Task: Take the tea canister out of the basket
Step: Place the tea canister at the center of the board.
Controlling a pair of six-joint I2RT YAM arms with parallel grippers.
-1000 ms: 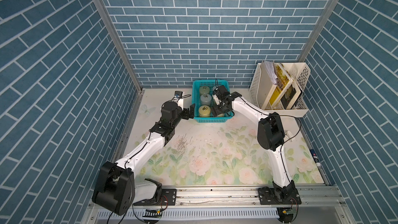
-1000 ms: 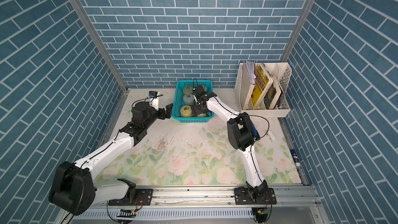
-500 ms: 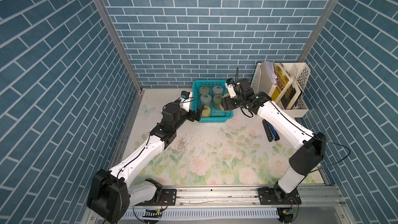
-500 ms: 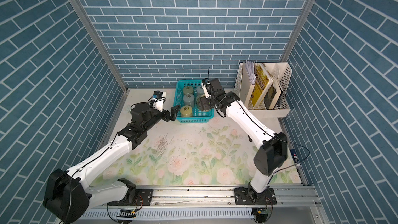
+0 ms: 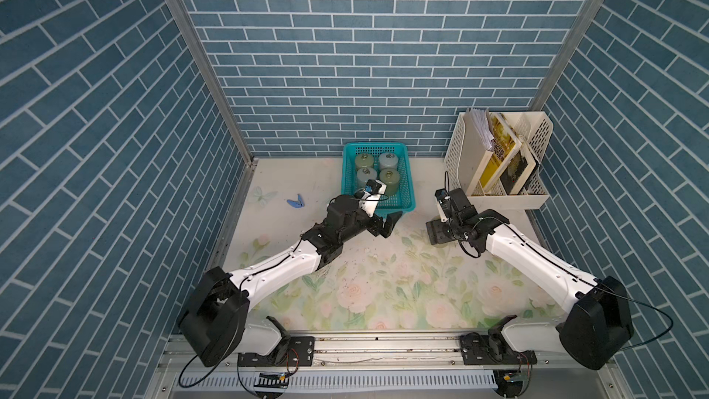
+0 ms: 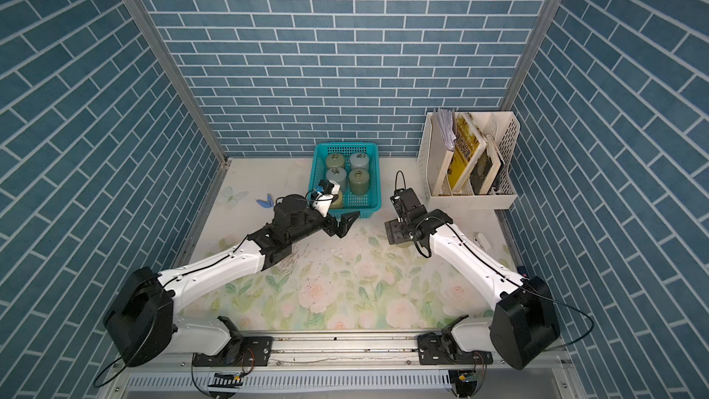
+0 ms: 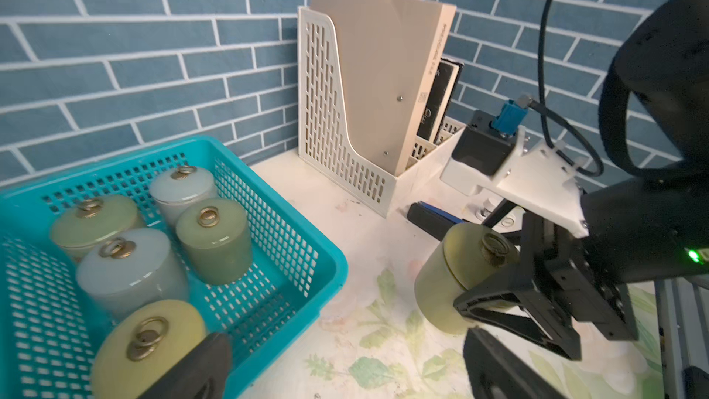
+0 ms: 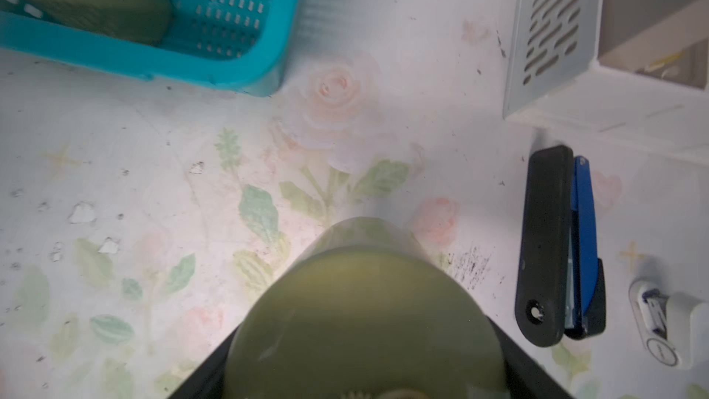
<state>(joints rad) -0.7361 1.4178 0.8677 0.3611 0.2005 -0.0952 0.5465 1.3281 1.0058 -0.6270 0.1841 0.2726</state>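
Observation:
The teal basket (image 5: 407,186) (image 6: 374,182) (image 7: 333,262) (image 8: 153,67) stands at the back wall and holds several lidded canisters with ring knobs. My right gripper (image 5: 437,234) (image 6: 395,232) (image 8: 360,358) is shut on a yellow-green tea canister (image 7: 445,285) (image 8: 360,312), held tilted low over the floral mat to the right of the basket. In both top views the gripper mostly hides it. My left gripper (image 5: 389,224) (image 6: 347,222) (image 7: 345,378) stands open at the basket's front right corner, holding nothing.
A white perforated file rack (image 5: 454,155) (image 7: 326,109) with books stands at the back right. A black and blue stapler (image 8: 556,247) and a small white object (image 8: 667,320) lie in front of it. A blue butterfly is printed on the mat left of the basket.
My right gripper has come out of the basket with the canister and moved forward and right over the mat. The left gripper has shifted toward the basket's front right corner.

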